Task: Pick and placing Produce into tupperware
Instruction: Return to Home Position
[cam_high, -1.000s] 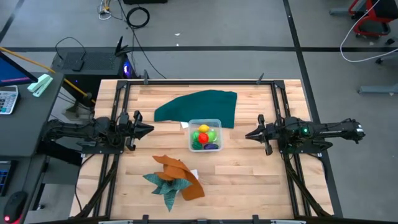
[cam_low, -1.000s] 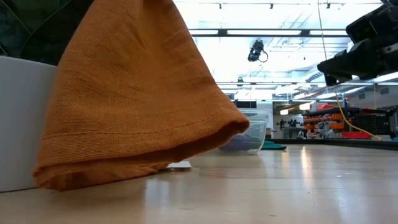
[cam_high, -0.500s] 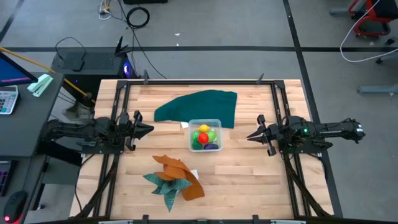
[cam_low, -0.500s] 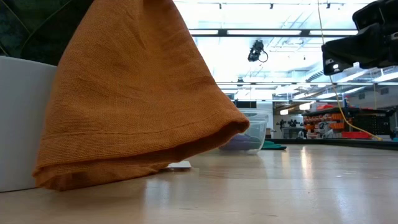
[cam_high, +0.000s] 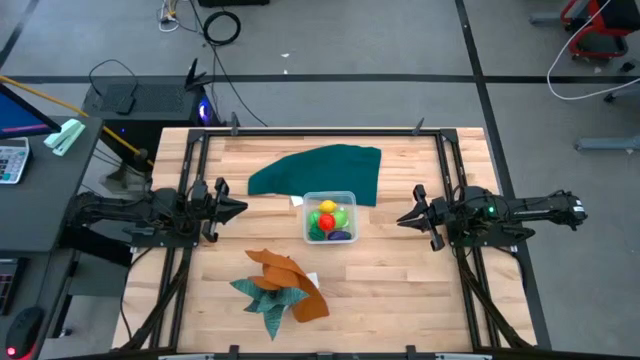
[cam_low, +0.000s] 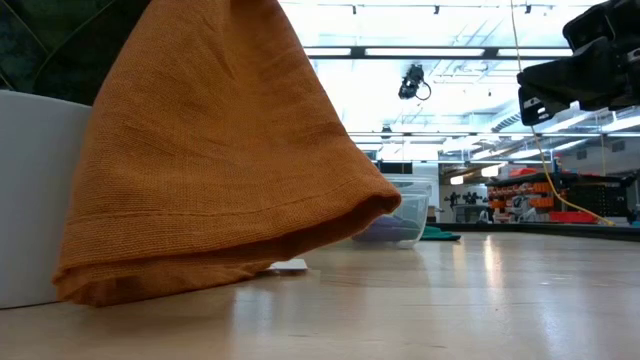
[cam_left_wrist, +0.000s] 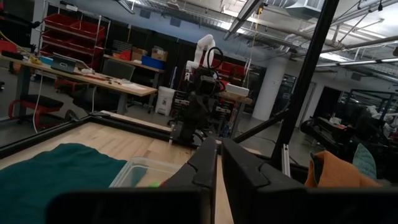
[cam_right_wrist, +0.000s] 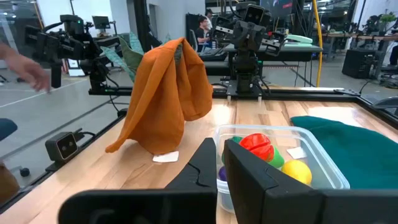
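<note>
I see the tupperware (cam_high: 330, 216) in the middle of the high view, standing on the wooden table (cam_high: 400, 290). All the produce I can find lies inside it: a yellow fruit (cam_high: 328, 207) at the upper side, a red tomato (cam_high: 325, 221) in the centre, a green piece (cam_high: 342, 214) to the right of it, and a purple eggplant (cam_high: 341, 236) along the lower edge. The right wrist view shows the same tub with the tomato on top of the heap.

The dark green cloth (cam_high: 320, 170) lies just above the tub in the frame, and its lower right part reaches the tub's upper corner. Below the tub, in the lower centre, the orange cloth (cam_high: 290, 285) is draped over a potted plant with teal leaves (cam_high: 258, 295).

The left gripper (cam_high: 243, 208) is at the left of the tub and the right gripper (cam_high: 399, 218) at the right, both well apart from it and pointing toward it. In each wrist view the fingers are pressed almost together, with only a thin slit, and they hold nothing.
</note>
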